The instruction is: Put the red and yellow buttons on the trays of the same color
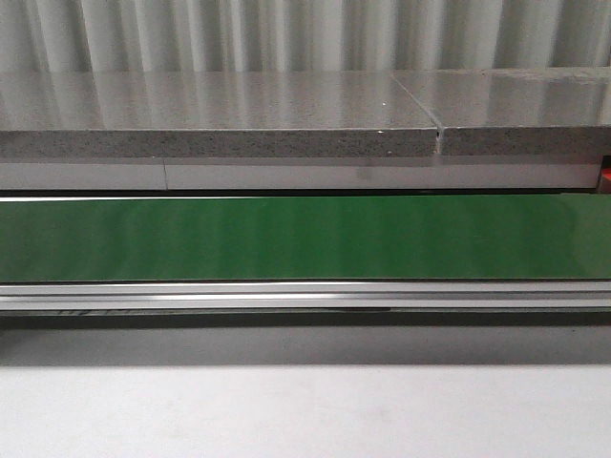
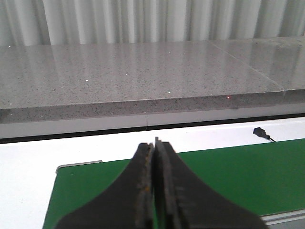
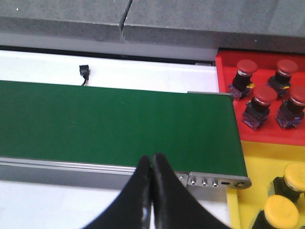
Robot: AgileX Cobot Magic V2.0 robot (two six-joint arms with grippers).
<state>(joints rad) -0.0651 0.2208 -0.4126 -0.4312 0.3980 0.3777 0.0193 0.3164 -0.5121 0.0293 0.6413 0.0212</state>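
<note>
This is looking like a lab or factory-style test cell, not a home. A green conveyor belt (image 1: 305, 239) in a metal frame (image 1: 305, 296) is running across a white table (image 1: 305, 410), with a grey speckled stone slab (image 1: 220, 114) and pale corrugated wall panels (image 1: 286, 33) standing behind it. A small black sensor (image 3: 85, 72) is sitting beside the belt, and red (image 3: 228, 71) and yellow (image 3: 257, 157) trays at the belt's end are holding industrial push buttons (image 3: 259, 102)
</note>
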